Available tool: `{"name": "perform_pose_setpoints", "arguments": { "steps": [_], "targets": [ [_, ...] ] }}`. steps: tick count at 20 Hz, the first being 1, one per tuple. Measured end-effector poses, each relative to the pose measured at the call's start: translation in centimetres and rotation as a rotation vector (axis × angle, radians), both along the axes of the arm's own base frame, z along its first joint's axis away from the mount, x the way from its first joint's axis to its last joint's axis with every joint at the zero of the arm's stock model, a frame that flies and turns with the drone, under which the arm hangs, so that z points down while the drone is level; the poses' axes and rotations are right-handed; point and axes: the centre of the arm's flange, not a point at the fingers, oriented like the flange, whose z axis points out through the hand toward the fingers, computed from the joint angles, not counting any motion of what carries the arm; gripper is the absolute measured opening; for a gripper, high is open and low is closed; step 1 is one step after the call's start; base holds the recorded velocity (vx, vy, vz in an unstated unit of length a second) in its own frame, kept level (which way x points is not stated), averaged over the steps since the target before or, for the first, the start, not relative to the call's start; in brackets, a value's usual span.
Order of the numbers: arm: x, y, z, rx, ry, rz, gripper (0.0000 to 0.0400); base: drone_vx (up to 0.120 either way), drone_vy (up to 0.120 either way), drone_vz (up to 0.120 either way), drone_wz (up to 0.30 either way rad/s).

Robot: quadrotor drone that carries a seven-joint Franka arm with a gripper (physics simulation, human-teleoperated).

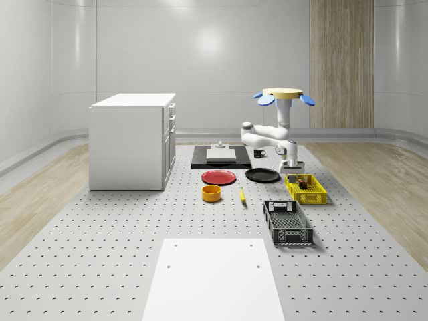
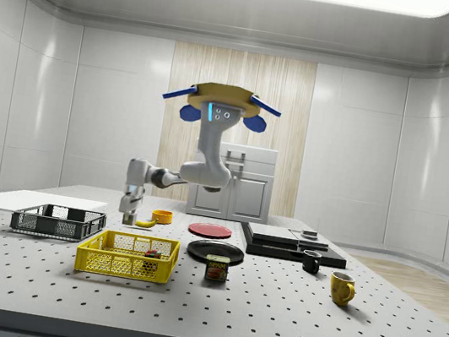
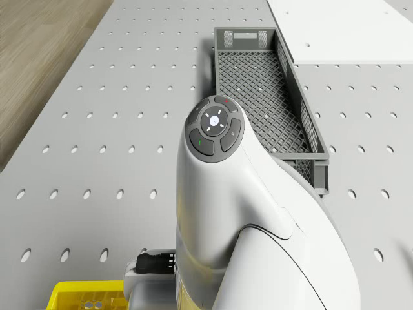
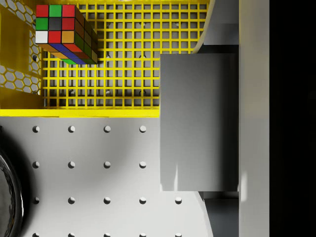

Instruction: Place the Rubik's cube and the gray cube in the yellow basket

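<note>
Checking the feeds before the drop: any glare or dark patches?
Whole-scene view: bright glare patches on the back wall. Side view: a ceiling light panel blown out white. Wrist view: a black band down one edge, while the Rubik's cube in the yellow basket has its right side in dark shade.

Whole-scene cam sits high off one end of the table [image 1: 100, 267], side cam low at its long edge. Both catch the yellow basket [image 1: 306, 190]; the close-up wrist cam looks down over that basket's wall [image 4: 79, 112], the drone cam down at the table.
</note>
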Motion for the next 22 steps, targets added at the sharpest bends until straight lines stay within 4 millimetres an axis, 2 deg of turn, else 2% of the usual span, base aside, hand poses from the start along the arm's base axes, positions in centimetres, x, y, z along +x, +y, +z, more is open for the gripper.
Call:
{"name": "perform_pose_setpoints", "arguments": {
  "steps": [5, 9, 20, 22],
  "targets": [
    [0.0, 0.0, 0.0, 0.0, 0.0, 0.0, 0.025, 0.0, 0.12, 0.0, 0.0],
    [0.0, 0.0, 0.0, 0.0, 0.0, 0.0, 0.025, 0.0, 0.12, -0.06, 0.0],
    [0.0, 0.0, 0.0, 0.0, 0.0, 0.0, 0.025, 0.0, 0.12, -0.12, 0.0],
    [0.0, 0.0, 0.0, 0.0, 0.0, 0.0, 0.025, 0.0, 0.0, 0.0, 0.0]
  ]
}}
